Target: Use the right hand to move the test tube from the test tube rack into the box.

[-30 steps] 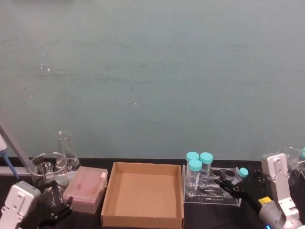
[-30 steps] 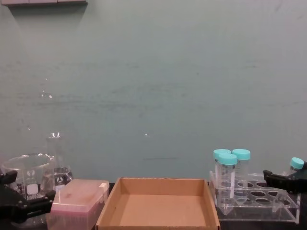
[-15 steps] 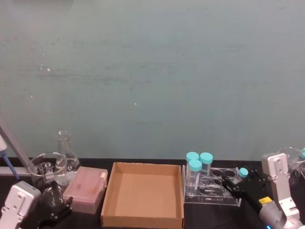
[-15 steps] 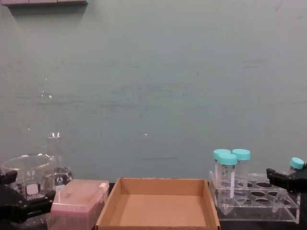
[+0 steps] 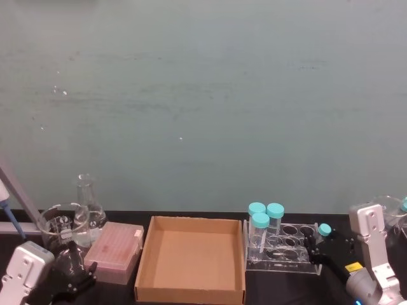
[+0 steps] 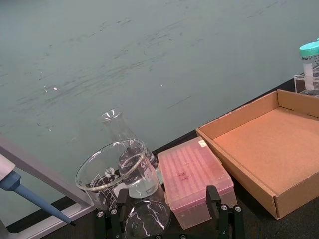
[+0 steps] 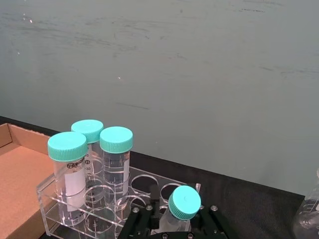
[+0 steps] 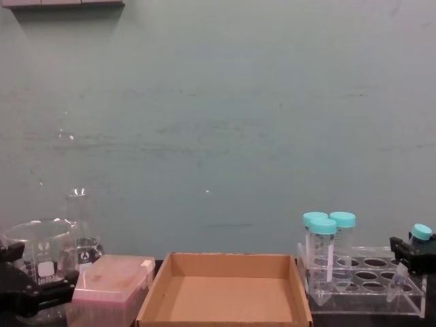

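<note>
Teal-capped, the test tube leans cap-rightward in the right end of the test tube rack, straddled by the right hand; its grip I cannot tell. The box lies just left. The left hand idles wide, near-left.

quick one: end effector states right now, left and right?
Left end effector: open.
Right end effector: at the test tube in the test tube rack; open or closed cannot be told.
</note>
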